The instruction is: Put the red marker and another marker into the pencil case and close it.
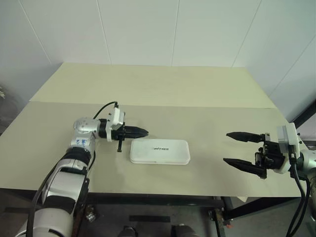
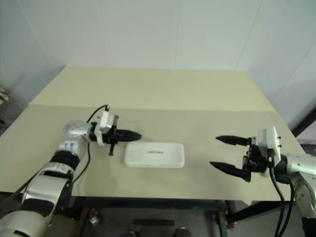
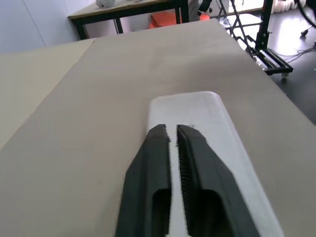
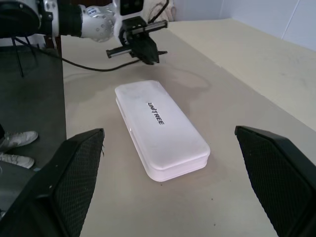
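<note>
On a pale beige surface (image 1: 207, 123), the left tool (image 1: 144, 132) hovers just beside the upper left corner of the pencil case (image 1: 160, 151), its two black fingers (image 3: 153, 163) drawn narrow with only a thin slit between them and nothing held. The white case lies flat with its lid shut, lettering facing up. Well to the right of the case, the right tool (image 1: 231, 147) hangs above the surface with its fingers spread wide, pointing toward the case and gripping nothing.
</note>
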